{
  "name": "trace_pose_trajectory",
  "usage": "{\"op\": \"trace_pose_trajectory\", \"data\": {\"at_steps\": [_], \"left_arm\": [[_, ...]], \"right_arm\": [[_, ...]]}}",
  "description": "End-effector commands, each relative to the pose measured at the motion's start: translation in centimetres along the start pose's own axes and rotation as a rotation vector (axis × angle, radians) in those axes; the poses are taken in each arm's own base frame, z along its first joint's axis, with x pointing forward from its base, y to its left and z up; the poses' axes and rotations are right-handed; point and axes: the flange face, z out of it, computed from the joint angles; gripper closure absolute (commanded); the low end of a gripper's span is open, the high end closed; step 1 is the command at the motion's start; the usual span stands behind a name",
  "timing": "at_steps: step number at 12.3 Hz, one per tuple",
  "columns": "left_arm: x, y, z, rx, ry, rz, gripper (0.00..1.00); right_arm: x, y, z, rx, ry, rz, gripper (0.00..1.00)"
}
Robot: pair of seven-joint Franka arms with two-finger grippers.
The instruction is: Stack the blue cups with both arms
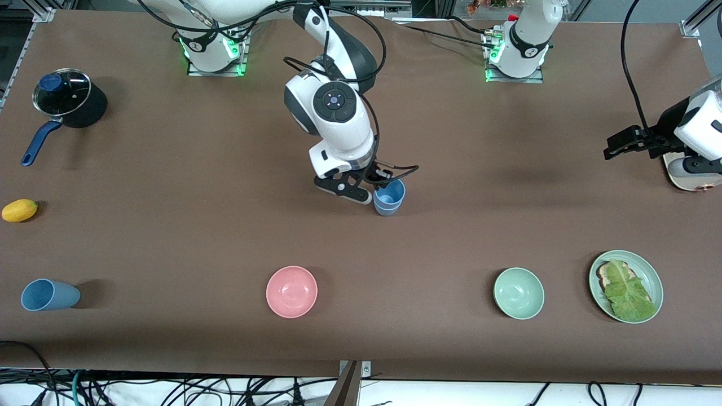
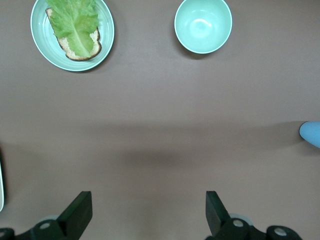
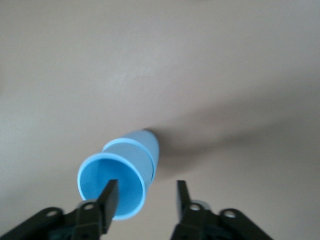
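Note:
A sky-blue cup (image 1: pixel 389 195) stands upright near the table's middle, nested in a second blue cup (image 3: pixel 142 145) under it. My right gripper (image 1: pixel 383 183) is open over this stack. In the right wrist view, both fingers are above the top cup (image 3: pixel 112 185), clear of it; the right gripper (image 3: pixel 145 189) does not pinch the wall. A duller grey-blue cup (image 1: pixel 48 295) lies on its side near the front camera at the right arm's end. My left gripper (image 1: pixel 612 149) waits open and empty (image 2: pixel 148 202) above the left arm's end of the table.
A pink bowl (image 1: pixel 291 291), a mint-green bowl (image 1: pixel 519 293) and a green plate with toast and lettuce (image 1: pixel 598 270) stand along the edge nearest the front camera. A lidded pot (image 1: pixel 62 96) and a yellow fruit (image 1: pixel 20 210) are at the right arm's end. A wooden board (image 1: pixel 691 181) lies under the left arm.

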Motion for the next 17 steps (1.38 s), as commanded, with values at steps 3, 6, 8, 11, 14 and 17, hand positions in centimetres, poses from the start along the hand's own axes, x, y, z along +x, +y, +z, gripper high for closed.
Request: {"op": "trace_pose_trajectory", "data": {"at_steps": [3, 6, 8, 11, 14, 17], "left_arm": [[-0.2, -0.1, -0.2, 0.003, 0.015, 0.023, 0.0], [-0.2, -0.1, -0.1, 0.005, 0.014, 0.022, 0.0], [-0.3, -0.2, -0.1, 0.004, 0.012, 0.022, 0.0], [-0.2, -1.8, -0.2, 0.002, 0.013, -0.007, 0.0], [-0.1, -1.7, -0.1, 0.002, 0.012, -0.006, 0.0], [0.0, -1.5, 0.0, 0.003, 0.012, -0.001, 0.0]], "right_arm": [[9.6, 8.3, -7.7, -0.065, -0.041, -0.16, 0.0], [15.5, 15.9, -12.8, -0.093, -0.063, -0.201, 0.0], [17.8, 22.6, -15.3, -0.103, -0.09, -0.207, 0.0], [18.9, 31.3, -20.3, -0.084, -0.098, -0.233, 0.0], [18.9, 38.2, -24.2, -0.065, -0.099, -0.235, 0.0], [17.6, 39.8, -26.5, -0.066, -0.108, -0.239, 0.0]]}}
